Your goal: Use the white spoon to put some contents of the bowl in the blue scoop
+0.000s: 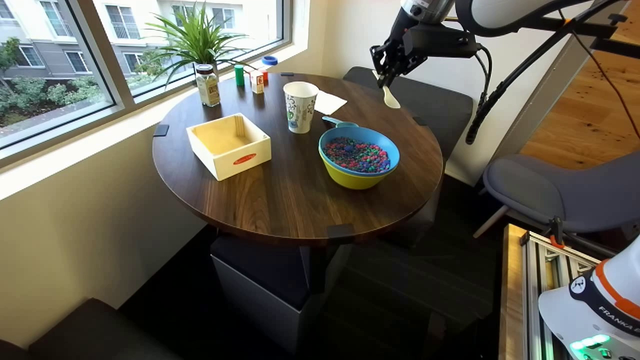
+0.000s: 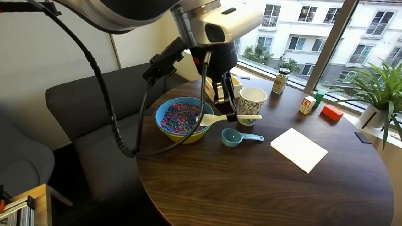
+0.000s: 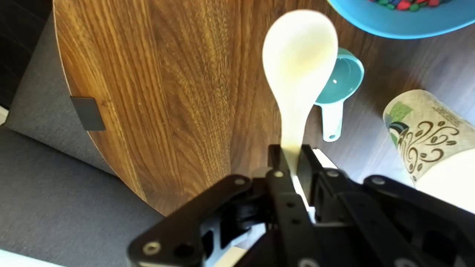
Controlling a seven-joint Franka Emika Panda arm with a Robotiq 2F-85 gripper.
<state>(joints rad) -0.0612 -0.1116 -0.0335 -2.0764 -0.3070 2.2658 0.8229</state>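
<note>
- The claw [image 3: 290, 157] pinches the spoon [image 3: 300, 59] by its handle above the surface [image 3: 185, 92], head pointing forward and looking bare!
- The crux: the bowl [image 3: 406, 27], contents [image 2: 180, 117] inside, lies past that head, off to the right in the wrist view.
- The scoop [image 2: 233, 138] lies near the bowl; the upright cup [image 2: 252, 103] close by could get knocked.

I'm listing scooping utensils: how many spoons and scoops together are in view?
2: the white spoon, held by the gripper, and the blue scoop, on the table near the bowl. Any buried in the contents would be hidden.
</note>
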